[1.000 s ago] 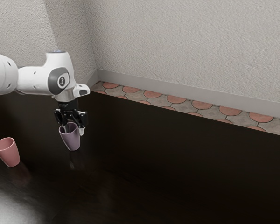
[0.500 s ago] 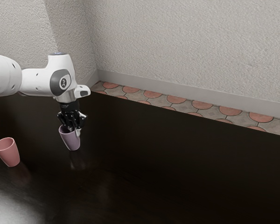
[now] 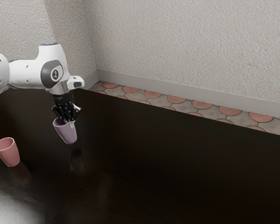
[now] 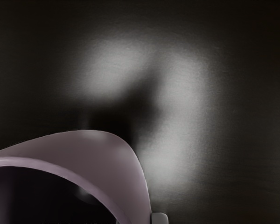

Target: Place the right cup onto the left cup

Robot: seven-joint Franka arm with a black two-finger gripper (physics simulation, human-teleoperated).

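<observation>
Black and pointing down, the gripper [image 3: 71, 122] clasped the purple cup [image 3: 66, 132] near its rim, tilted above the dark table [image 3: 154, 163]. The white arm [image 3: 25, 74] bent downward at its wrist; the pink cup [image 3: 8, 153] stood apart.

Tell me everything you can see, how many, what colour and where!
purple cup: 1, purple, held tilted above the table
pink cup: 1, pink, upright on the table
table: 1, black, under the cups
floor: 1, red and grey, beyond the table
skirting: grey, along the wall's foot
walls: at least 2, grey, behind
arm: 1, white and grey, from the exterior view's left
gripper: 1, black, on the purple cup's rim
</observation>
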